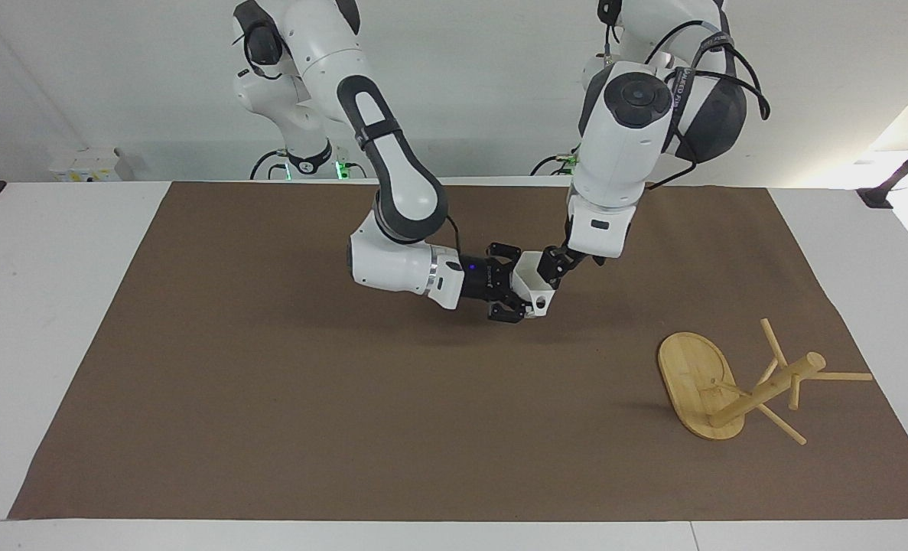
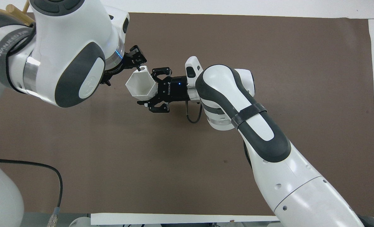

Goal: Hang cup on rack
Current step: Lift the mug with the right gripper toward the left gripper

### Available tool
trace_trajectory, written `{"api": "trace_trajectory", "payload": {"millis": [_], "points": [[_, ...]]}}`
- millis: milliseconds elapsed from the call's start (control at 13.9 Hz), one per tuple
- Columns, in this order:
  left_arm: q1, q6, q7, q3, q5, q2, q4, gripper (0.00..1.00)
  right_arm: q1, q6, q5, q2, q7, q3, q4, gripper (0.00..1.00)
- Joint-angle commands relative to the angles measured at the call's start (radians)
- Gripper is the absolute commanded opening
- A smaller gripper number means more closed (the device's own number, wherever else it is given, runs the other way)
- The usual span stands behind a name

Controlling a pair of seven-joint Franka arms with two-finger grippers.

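Handover in progress above mid-surface. The right tool [image 1: 516, 297] lies nearly level, pointing toward the left arm's end of the surface, and grips the cup [image 1: 534, 285] at its tip, fingers clamped on the cup's wall; the cup is clear of the surface with its mouth turned upward, away from the right tool's wrist. The left tool [image 1: 554, 265] comes down almost straight from above and meets the cup at its rim, on the side away from the right tool. Whether its fingers have closed on the rim, I cannot tell; in the overhead view one finger [image 2: 138, 61] seems to sit at the rim's edge. Key relation: the cup lies between the two tools, in line with the right tool's long axis and just below the left tool's tips. The rack [image 1: 729, 380] stands upright on the surface toward the left arm's end, well apart from both tools and lower than the cup; its post rises straight up, pegs spread. Judgement: the left arm is the nearer to the rack, so it is the likely carrier for the hang, once its hold on the cup is sure.
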Motion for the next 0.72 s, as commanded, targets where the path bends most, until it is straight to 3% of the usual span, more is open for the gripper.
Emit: {"api": "trace_trajectory", "payload": {"millis": [0, 361, 505, 649], "points": [[-0.011, -0.005, -0.024, 0.012, -0.015, -0.001, -0.018, 0.97, -0.009, 0.008, 0.013, -0.013, 0.016, 0.004, -0.007, 0.21], [-0.014, -0.017, -0.037, 0.01, -0.048, -0.041, -0.096, 0.91, -0.012, 0.009, 0.011, -0.012, 0.014, 0.004, -0.007, 0.21], [-0.014, -0.02, -0.038, 0.01, -0.075, -0.041, -0.098, 0.71, -0.012, 0.009, 0.01, -0.012, 0.014, 0.004, -0.008, 0.22], [-0.013, -0.014, -0.038, 0.01, -0.079, -0.043, -0.098, 0.34, -0.011, 0.009, 0.01, -0.012, 0.013, 0.004, -0.008, 0.23]]}}
